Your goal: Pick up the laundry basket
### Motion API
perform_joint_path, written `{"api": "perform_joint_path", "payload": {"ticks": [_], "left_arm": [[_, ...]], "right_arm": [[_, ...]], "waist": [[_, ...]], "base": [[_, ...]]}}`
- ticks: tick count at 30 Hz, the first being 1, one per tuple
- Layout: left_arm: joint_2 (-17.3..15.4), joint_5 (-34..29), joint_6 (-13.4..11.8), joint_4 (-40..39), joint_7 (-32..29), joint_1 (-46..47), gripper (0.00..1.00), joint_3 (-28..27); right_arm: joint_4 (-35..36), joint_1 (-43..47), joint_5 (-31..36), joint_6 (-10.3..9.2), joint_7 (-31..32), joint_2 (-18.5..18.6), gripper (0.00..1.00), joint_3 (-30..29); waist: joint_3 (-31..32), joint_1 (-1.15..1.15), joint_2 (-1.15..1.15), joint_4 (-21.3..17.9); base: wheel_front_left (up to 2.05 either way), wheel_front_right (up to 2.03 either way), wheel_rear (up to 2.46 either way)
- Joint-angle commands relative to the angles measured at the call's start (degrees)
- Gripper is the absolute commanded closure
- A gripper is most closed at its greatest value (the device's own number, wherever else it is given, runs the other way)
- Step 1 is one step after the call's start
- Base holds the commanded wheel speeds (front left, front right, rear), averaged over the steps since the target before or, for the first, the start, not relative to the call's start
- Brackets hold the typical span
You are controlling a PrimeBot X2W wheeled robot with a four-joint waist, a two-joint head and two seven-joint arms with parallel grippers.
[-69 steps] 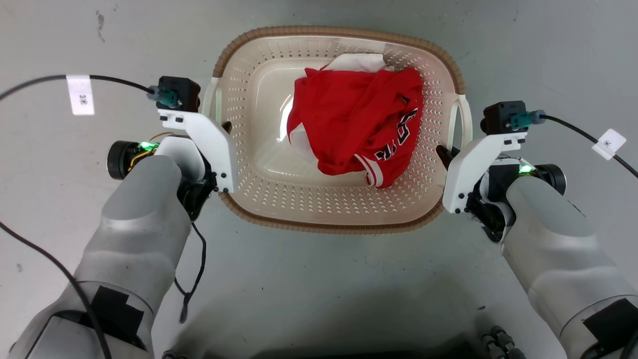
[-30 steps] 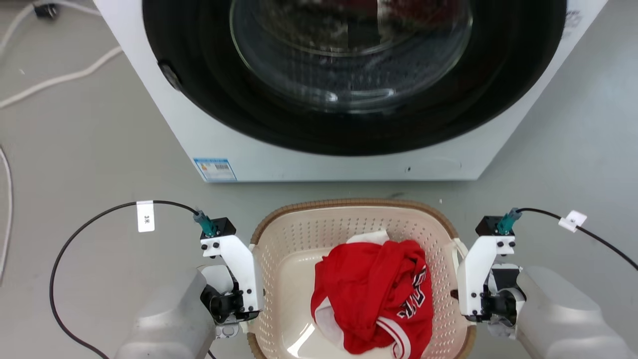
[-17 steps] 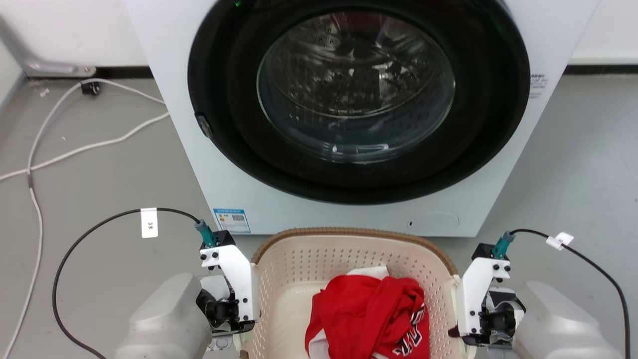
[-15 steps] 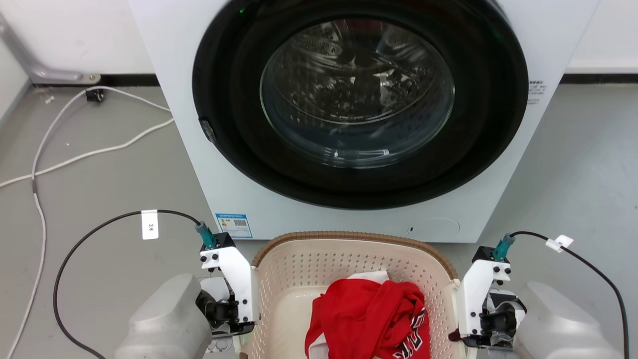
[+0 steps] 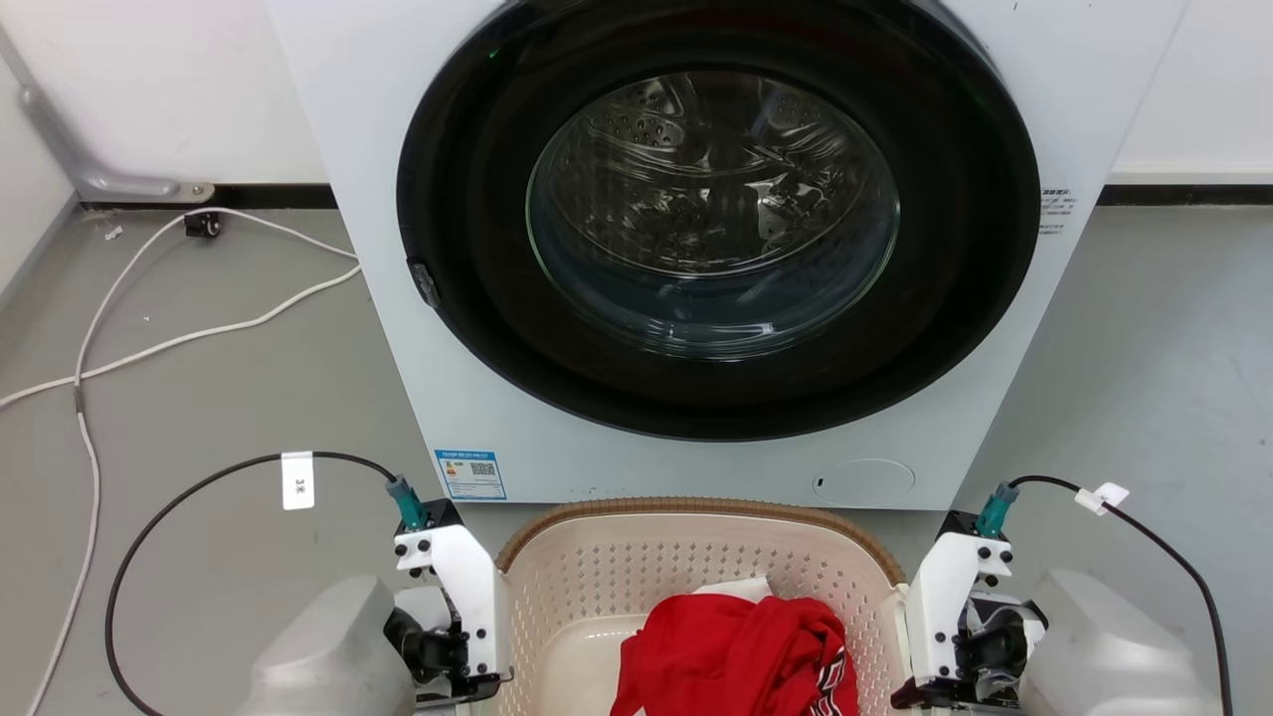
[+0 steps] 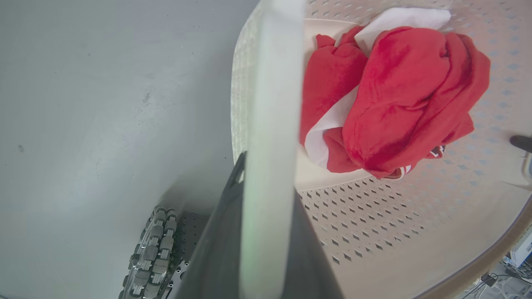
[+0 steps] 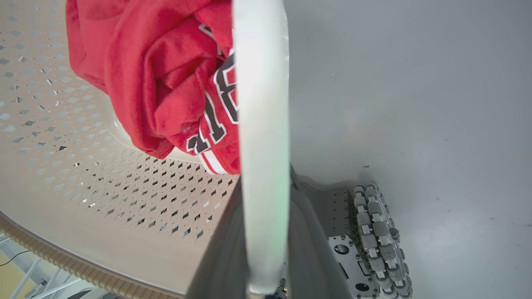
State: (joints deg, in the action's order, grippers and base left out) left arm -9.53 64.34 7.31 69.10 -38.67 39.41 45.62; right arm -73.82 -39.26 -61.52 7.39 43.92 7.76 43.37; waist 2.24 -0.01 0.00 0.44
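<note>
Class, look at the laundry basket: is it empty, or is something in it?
Not empty. A crumpled red garment lies inside the laundry basket, leaving much of its perforated wall bare.

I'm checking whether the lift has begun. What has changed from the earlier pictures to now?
The head camera has tilted up from straight down over the laundry basket to facing the washer, so the shift in the picture is mostly the camera's. The basket seems lifted: its rim now overlaps the washer's base. Unchanged: left gripper and right gripper on the white handles, red garment inside.
</note>
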Motion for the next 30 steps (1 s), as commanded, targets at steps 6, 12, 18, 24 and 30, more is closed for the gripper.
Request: {"api": "perform_joint_path", "payload": {"ticks": [6, 12, 18, 24, 30], "left_arm": [[0.32, 1.26, 0.29, -0.47, 0.59, -1.16, 1.00, 0.18], [-0.03, 1.53, 0.29, -1.15, 1.36, -1.11, 1.00, 0.50], [-0.15, 1.74, 0.29, -1.35, 2.38, -0.87, 1.00, 0.86], [0.20, 2.17, 0.29, -1.40, 3.35, -0.44, 1.00, 1.22], [0.36, 2.76, 0.29, -1.23, 3.54, -0.50, 1.00, 1.58]], "right_arm": [[0.01, 1.35, 0.39, 0.19, 0.79, -0.37, 1.00, -0.58], [0.00, 1.44, 1.10, 0.19, 0.57, -0.38, 1.00, -0.82], [-0.02, 0.88, 2.04, 0.19, -0.08, -0.36, 1.00, -1.03], [-0.02, 0.14, 2.80, 0.19, -0.34, -0.33, 1.00, -1.34], [-0.03, -0.07, 3.51, 0.19, -0.12, -0.37, 1.00, -1.54]], "waist": [[0.77, 0.01, 0.00, 0.11], [0.53, 0.01, 0.00, 0.00], [-0.10, 0.01, 0.00, -0.19], [-0.59, 0.01, 0.00, -0.14], [-0.61, 0.01, 0.00, -0.10]], "base": [[0.00, 0.00, 0.00], [0.00, 0.00, 0.00], [0.00, 0.00, 0.00], [0.00, 0.00, 0.00], [0.00, 0.00, 0.00]]}}
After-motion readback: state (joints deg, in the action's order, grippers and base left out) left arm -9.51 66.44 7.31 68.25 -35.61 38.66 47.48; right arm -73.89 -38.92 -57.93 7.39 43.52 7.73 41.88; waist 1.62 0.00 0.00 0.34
